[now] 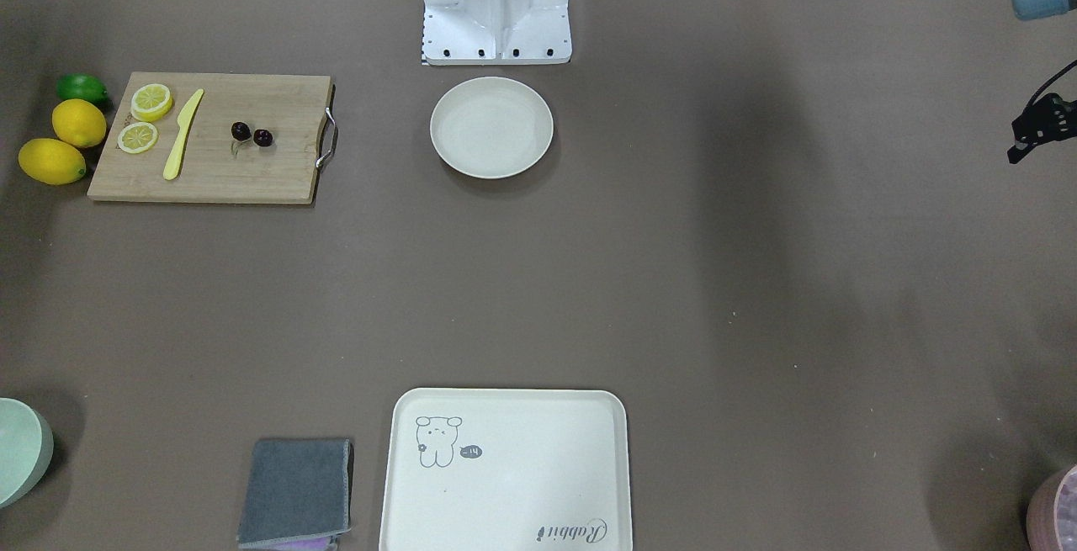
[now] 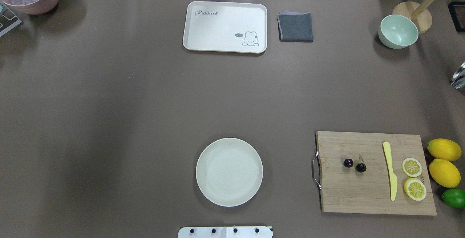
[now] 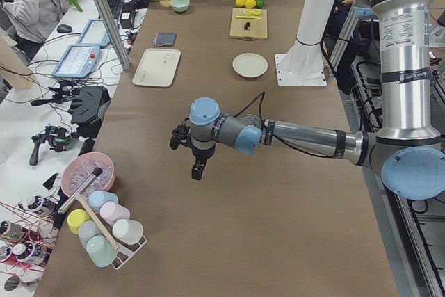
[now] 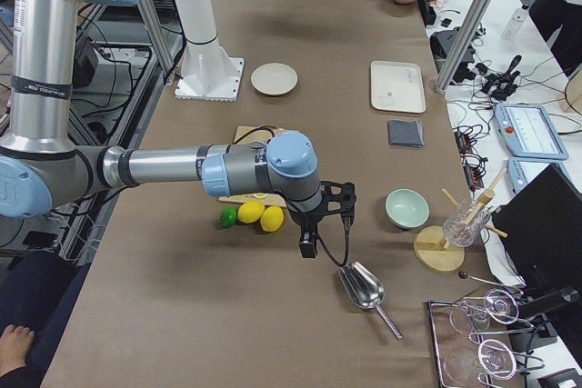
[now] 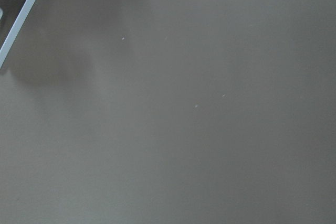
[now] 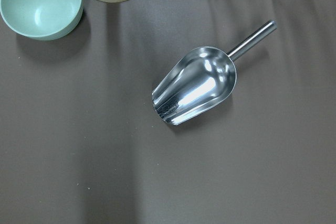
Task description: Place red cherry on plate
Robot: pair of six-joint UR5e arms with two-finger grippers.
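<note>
The red cherry, two tiny dark fruits joined by stems, lies near the middle of the wooden cutting board. The round cream plate sits bare in front of the robot base, apart from the board. My left gripper hangs over bare table far from both; it is open. My right gripper hovers beyond the lemons, near a metal scoop; it is open too. Neither wrist view shows fingers.
Two lemons, a lime, lemon slices and a yellow knife crowd the board's outer end. A rabbit tray, grey cloth, green bowl, metal scoop and pink bowl line the far side.
</note>
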